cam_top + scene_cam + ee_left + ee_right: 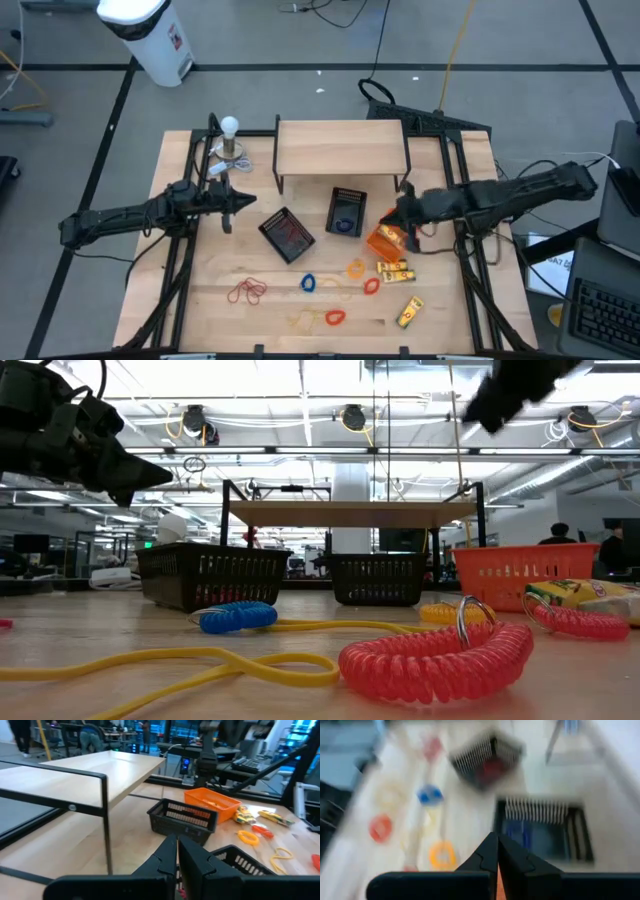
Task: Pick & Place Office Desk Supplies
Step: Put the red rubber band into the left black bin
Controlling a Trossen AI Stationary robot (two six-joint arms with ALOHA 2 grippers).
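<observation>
1. Left gripper (232,205) raised over the table's left side, left of the two black trays, fingers pressed together, holding nothing.
2. Right gripper (392,216) raised at the far edge of the orange tray (381,240), fingers pressed together, nothing seen between them.
3. Slanted black tray (288,235) near the middle holding red bands; upright black tray (347,213) to its right holding something blue, probably bands.
4. Loose on the near half: red loops (247,291) at left, blue coil (307,284), red coil (335,318), orange coil (356,268), another red coil (371,286).
5. Yellow packets (396,270) just near the orange tray; one more packet (410,313) nearer, apart.
6. Small wooden shelf (340,147) at the far middle; white ball on a stand (230,138) far left.
</observation>
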